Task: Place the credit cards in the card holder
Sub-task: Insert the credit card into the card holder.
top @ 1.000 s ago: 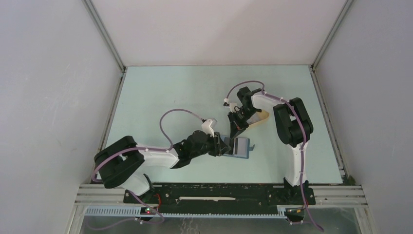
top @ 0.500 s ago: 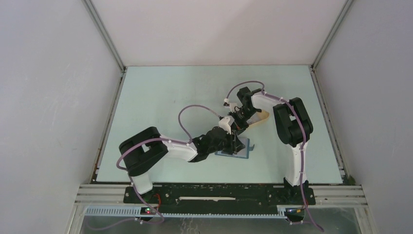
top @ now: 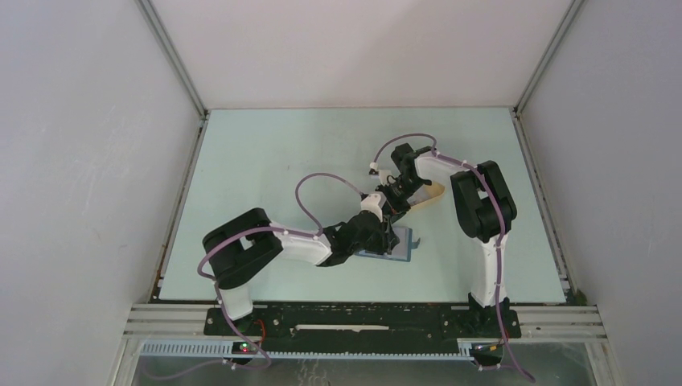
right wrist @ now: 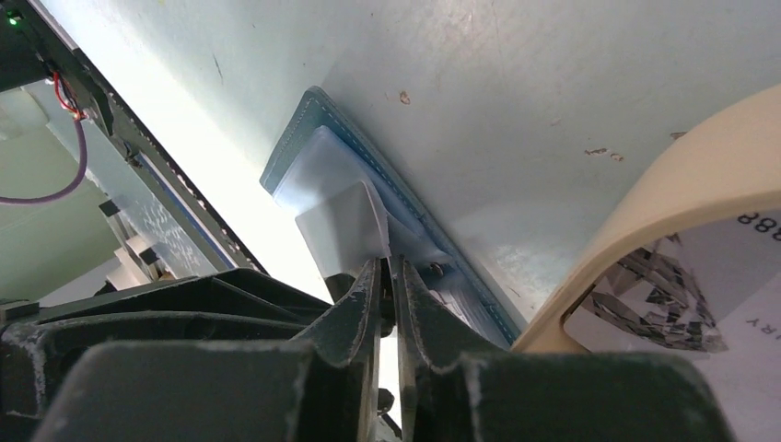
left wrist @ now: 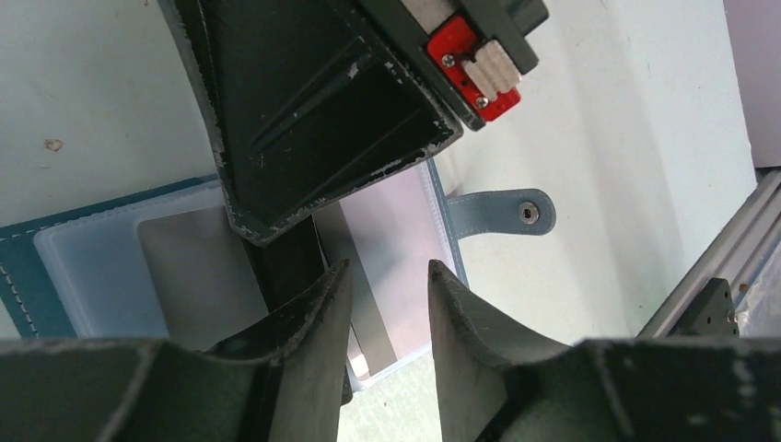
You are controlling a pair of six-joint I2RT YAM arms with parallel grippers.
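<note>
Top external: shows both arms meeting over the blue card holder [top: 402, 251] on the bench [top: 265, 161], just in front of the beige tray [top: 434, 191]. Too small here to make out any card.

Left wrist: looks down past the left claw [left wrist: 385, 276], fingers apart, the card holder's edge and bare bench seen through the gap. Shows the card holder lying open, a pale card [left wrist: 189, 267] at its clear pockets and the snap strap [left wrist: 516, 212] sticking out sideways.

Right wrist: shows the right claw [right wrist: 388, 269] almost pinched, a pale card at its tips over the card holder. Cannot tell if gripped. Only here: a printed card [right wrist: 686, 285] lying in the beige tray.
</note>
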